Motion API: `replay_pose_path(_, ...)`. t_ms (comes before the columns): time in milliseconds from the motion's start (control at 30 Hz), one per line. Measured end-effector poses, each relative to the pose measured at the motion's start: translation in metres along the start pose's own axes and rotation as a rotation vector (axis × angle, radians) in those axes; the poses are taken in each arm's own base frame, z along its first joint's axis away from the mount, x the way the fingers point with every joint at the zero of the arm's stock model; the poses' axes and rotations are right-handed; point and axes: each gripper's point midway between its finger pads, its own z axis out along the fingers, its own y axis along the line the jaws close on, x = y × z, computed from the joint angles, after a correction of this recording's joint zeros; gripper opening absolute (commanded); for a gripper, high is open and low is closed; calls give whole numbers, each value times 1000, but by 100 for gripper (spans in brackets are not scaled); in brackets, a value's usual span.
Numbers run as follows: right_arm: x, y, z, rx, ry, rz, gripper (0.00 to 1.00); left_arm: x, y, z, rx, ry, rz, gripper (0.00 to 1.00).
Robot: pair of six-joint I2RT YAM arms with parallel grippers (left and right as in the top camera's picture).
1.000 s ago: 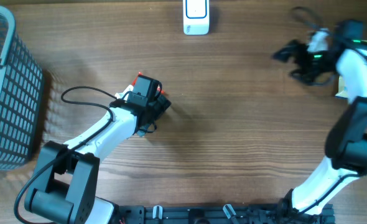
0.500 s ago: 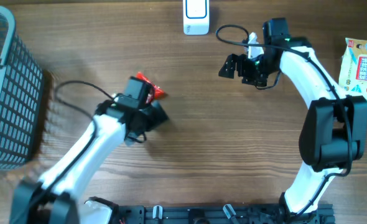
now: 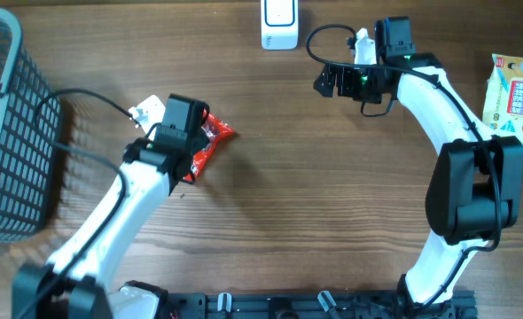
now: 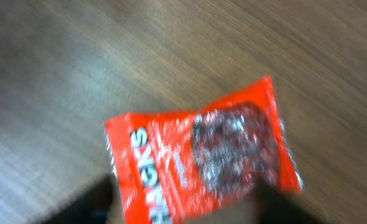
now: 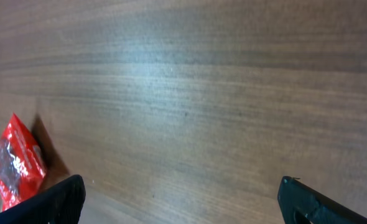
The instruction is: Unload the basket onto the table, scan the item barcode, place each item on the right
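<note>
The item is a red snack packet [image 3: 219, 135] with a clear window and white lettering, left of the table's centre. My left gripper [image 3: 191, 152] stands over its lower end. In the left wrist view the packet [image 4: 196, 155] fills the middle, blurred. Its near edge shows between the two dark fingers [image 4: 90, 202] of the left gripper [image 4: 183, 208], which are closing above it. No barcode shows. My right gripper [image 3: 332, 81] hovers open at the upper middle. The right wrist view shows the right gripper [image 5: 183, 202] over bare wood, with the packet [image 5: 12, 162] far to the left.
A white scanner-like device [image 3: 279, 22] stands at the table's far edge, top centre. A grey wire basket [image 3: 9, 133] fills the left side. A yellow and white packet [image 3: 514, 97] lies at the far right. A black cable loops behind the left arm.
The right arm swung from the far right to the upper middle, staying open. The left gripper shifted left and narrowed above the red packet, more of which now shows.
</note>
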Motion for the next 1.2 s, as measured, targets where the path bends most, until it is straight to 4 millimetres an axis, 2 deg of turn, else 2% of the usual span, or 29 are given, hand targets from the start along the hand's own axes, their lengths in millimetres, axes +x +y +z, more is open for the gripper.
replay_pose_path(33,-2,0,0,-1,-7,-3,100,-1,-2,8,-4,-4,-6,10)
replay_pose_path(100,-4,1,0,-3,-17,-7,100,-1,-6,20,-5,-8,-11,4)
replay_pose_path(400,-5,1,0,-3,-19,-9,100,11,-37,49,99,43,-19,4)
replay_pose_path(600,-5,1,0,-3,-19,-9,100,31,-42,74,99,101,-4,4)
replay_pose_path(733,-5,1,0,-3,-19,-9,100,35,-47,75,112,116,4,4)
replay_pose_path(833,-5,1,0,-3,-19,-9,100,36,-48,73,113,118,7,4)
replay_pose_path(933,-5,1,0,-3,-19,-9,100,31,-51,63,137,112,1,4)
replay_pose_path(1067,-5,1,0,-3,-19,-9,100,2,-66,26,243,35,-36,4)
replay_pose_path(1100,-5,1,0,-3,-19,-9,100,0,-67,23,250,30,-39,4)
replay_pose_path(1133,-5,1,0,-3,-19,-9,100,-13,-72,6,298,-10,-57,4)
replay_pose_path(1200,-5,1,0,-3,-19,-9,100,-17,-74,0,312,-22,-62,4)
